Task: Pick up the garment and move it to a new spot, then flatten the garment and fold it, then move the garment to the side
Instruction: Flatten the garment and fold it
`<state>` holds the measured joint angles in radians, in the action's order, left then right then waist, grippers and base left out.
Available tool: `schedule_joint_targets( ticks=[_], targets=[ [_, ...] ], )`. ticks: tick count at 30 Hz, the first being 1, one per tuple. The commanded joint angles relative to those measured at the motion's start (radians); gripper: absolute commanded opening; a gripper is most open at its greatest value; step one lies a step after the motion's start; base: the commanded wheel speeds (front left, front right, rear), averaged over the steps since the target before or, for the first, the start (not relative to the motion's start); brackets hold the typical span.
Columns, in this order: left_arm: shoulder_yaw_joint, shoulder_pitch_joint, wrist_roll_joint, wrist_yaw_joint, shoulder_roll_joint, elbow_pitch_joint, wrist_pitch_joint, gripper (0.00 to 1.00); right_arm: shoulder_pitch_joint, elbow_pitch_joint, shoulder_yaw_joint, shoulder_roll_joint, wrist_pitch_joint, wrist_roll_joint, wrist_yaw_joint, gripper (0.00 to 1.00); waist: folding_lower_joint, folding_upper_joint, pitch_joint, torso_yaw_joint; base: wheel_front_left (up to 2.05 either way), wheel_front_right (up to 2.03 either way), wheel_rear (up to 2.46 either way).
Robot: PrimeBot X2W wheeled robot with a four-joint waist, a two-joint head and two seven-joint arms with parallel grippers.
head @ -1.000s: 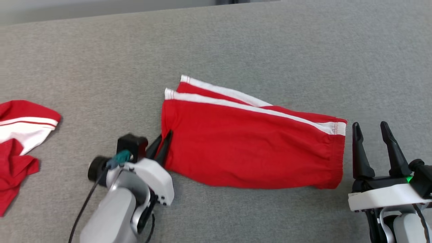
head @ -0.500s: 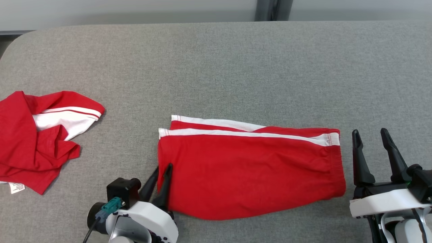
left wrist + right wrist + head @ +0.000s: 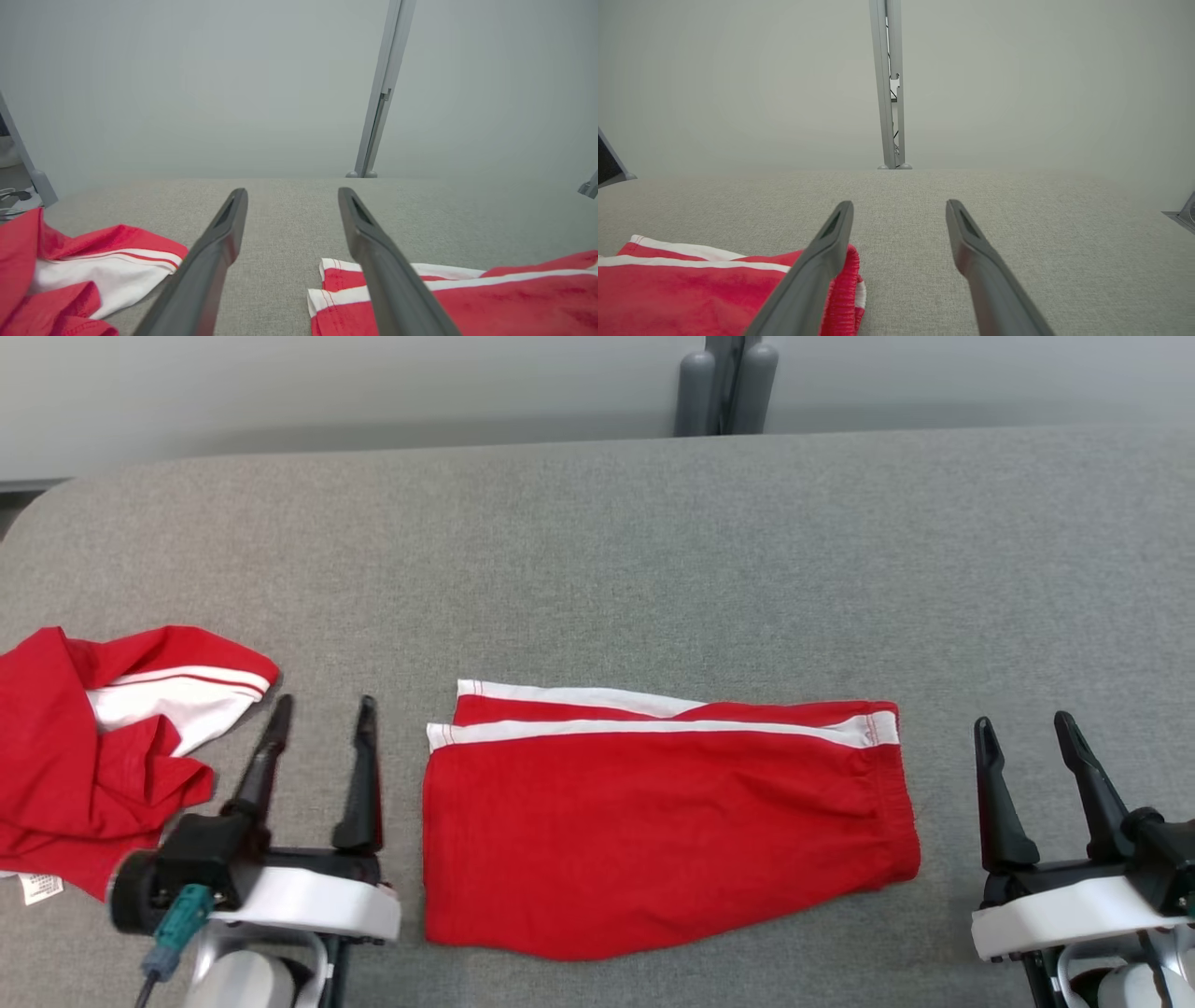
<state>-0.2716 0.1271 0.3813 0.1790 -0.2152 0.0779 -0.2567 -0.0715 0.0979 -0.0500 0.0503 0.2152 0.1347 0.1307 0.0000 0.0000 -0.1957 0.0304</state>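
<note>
Red shorts with white side stripes, the garment [image 3: 653,821], lie folded flat at the middle front of the grey table [image 3: 597,551]. My left gripper [image 3: 322,709] stands open just left of the garment's hem, clear of the cloth. In the left wrist view that gripper [image 3: 292,193] has nothing between its fingers, and the garment's striped hem [image 3: 467,298] lies at the lower right. My right gripper [image 3: 1024,728] is open just right of the waistband. The right wrist view shows its empty gripper [image 3: 899,205] beside the waistband [image 3: 714,289].
A crumpled red and white garment [image 3: 103,756] lies at the table's left edge, close to my left gripper; it also appears in the left wrist view [image 3: 70,275]. A grey post [image 3: 726,387] stands behind the table's far edge against a pale wall.
My left gripper let go of the garment's left edge, opened wide and drew back to the left. The head camera tilted up, shifting the whole picture. The right gripper stayed open.
</note>
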Motion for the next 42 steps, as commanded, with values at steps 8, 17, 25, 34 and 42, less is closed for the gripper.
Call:
schedule_joint_targets(
  ticks=[8, 17, 25, 34, 42],
  targets=[
    [0.057, -0.078, -0.021, -0.001, -0.05, -0.033, -0.009, 1.0, 0.042, -0.02, -0.001, 0.004, -0.024, -0.014, 0.0, 1.0, 0.0, 0.0, 0.058, 0.012, 0.0, 0.0, 0.0],
    [0.064, -0.111, -0.017, -0.003, -0.053, -0.03, -0.009, 1.0, 0.059, -0.038, -0.001, 0.004, -0.042, -0.017, 0.0, 1.0, 0.0, 0.0, 0.077, 0.006, 0.0, 0.0, 0.0],
    [0.051, -0.106, -0.018, -0.005, -0.05, -0.016, -0.009, 1.0, 0.062, -0.036, -0.005, 0.003, -0.054, -0.02, 0.0, 1.0, 0.0, 0.0, 0.076, -0.01, 0.0, 0.0, 0.0],
    [0.033, -0.079, -0.024, -0.006, -0.043, -0.008, -0.008, 1.0, 0.031, 0.07, 0.018, 0.002, -0.154, -0.021, 0.0, 1.0, 0.0, 0.0, 0.058, -0.053, 0.0, 0.0, 0.0],
    [0.024, -0.071, -0.029, -0.008, -0.031, -0.008, -0.009, 1.0, -0.028, 0.275, 0.047, 0.003, -0.159, 0.056, 0.0, 1.0, 0.0, 0.0, 0.036, -0.081, 0.0, 0.0, 0.0]
  ],
)
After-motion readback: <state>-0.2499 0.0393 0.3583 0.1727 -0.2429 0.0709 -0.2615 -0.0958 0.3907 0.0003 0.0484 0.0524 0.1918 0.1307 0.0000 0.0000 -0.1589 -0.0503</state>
